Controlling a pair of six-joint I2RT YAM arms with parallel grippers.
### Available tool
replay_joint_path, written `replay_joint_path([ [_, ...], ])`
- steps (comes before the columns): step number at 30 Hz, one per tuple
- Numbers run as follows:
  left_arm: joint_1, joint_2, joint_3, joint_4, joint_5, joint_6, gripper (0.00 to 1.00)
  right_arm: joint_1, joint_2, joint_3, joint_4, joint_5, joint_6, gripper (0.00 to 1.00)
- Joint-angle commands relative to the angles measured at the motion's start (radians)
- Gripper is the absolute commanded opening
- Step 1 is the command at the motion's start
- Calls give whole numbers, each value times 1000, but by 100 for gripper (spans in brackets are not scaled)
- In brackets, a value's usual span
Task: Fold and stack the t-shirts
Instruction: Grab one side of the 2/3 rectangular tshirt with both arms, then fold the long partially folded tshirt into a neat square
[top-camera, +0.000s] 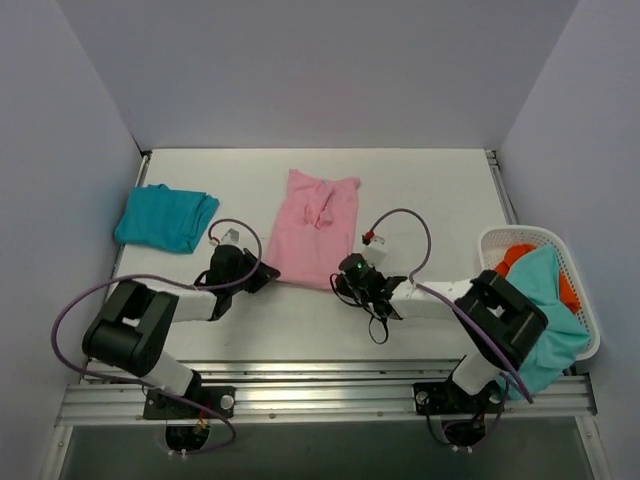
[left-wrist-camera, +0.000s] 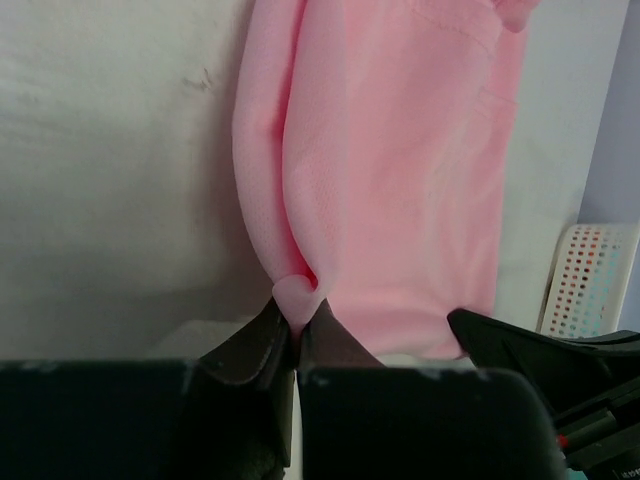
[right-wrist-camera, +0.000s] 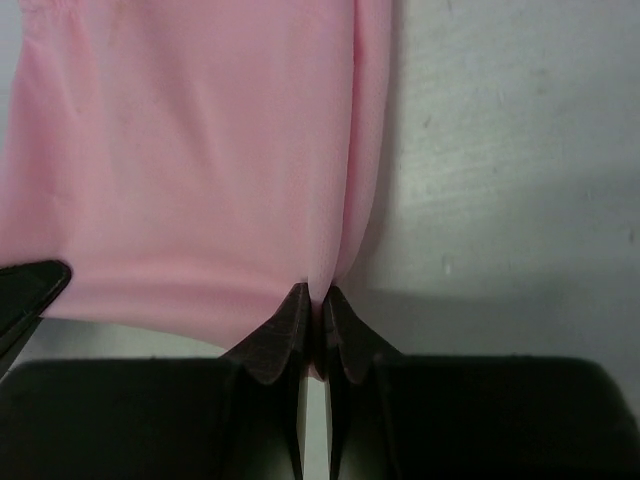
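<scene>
A light pink t-shirt (top-camera: 315, 228) lies lengthwise in the middle of the white table, sides folded in. My left gripper (top-camera: 262, 271) is shut on its near left hem corner; the pinched pink fold (left-wrist-camera: 297, 293) shows between the fingers in the left wrist view. My right gripper (top-camera: 345, 274) is shut on its near right hem corner (right-wrist-camera: 322, 296). A folded teal-blue t-shirt (top-camera: 165, 217) lies at the left side of the table, away from both grippers.
A white lattice basket (top-camera: 565, 270) at the right edge holds a teal garment (top-camera: 545, 315) and something orange (top-camera: 518, 258); it also shows in the left wrist view (left-wrist-camera: 592, 275). Walls enclose the table on three sides.
</scene>
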Motion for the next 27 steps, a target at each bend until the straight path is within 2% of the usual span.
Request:
replay_joint_path([
  [1, -56, -184, -62, -127, -83, 20, 2, 72, -160, -60, -206, 157, 43, 0],
  [5, -147, -439, -99, -343, -144, -18, 2, 184, -315, -89, -356, 262, 142, 0],
  [6, -176, -550, -92, -442, -175, -20, 2, 227, -373, -89, -389, 283, 153, 0],
  [9, -191, -725, -59, -607, -238, -6, 6, 264, -467, -77, -513, 345, 184, 0],
  [12, -190, -773, 0, -664, -279, 32, 8, 265, -510, -39, -562, 392, 175, 0],
  [14, -187, -748, 65, -666, -290, 70, 8, 259, -500, 15, -593, 424, 155, 0],
  [19, -179, -502, 226, -600, -236, 142, 7, 186, -417, 138, -598, 423, 44, 0],
  [20, -178, -466, 276, -588, -209, 161, 4, 148, -385, 168, -587, 411, 25, 0],
  [24, -169, -302, 336, -476, -196, 152, 2, 66, -299, 239, -532, 362, -52, 0],
  [27, -161, -223, 397, -462, -206, 147, 2, 22, -219, 296, -522, 354, -101, 0],
])
